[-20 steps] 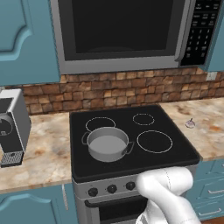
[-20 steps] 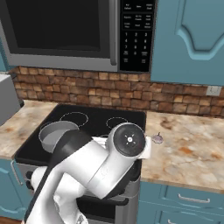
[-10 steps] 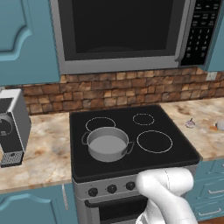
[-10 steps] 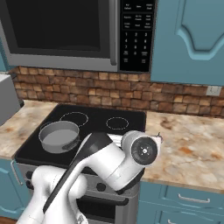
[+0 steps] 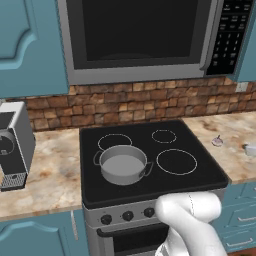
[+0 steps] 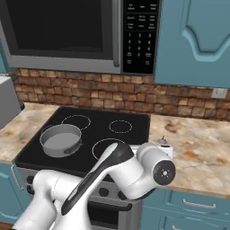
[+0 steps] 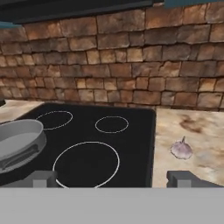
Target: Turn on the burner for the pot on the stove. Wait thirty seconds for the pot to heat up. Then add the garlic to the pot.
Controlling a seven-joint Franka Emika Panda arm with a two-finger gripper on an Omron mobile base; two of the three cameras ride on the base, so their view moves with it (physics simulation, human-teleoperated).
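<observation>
Your arm swung right toward the garlic (image 7: 182,148) by the stove's (image 7: 140,131) right edge; the pot (image 5: 123,164) stayed put, and your claw (image 7: 113,178) stayed wide open.

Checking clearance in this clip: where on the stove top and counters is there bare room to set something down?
Free: the stove's right front ring and both rear rings; the counter between the coffee machine and the stove; the right counter in front of the garlic. Taken: the front left ring, under the pot. The open gripper hangs at the stove's front edge.
</observation>
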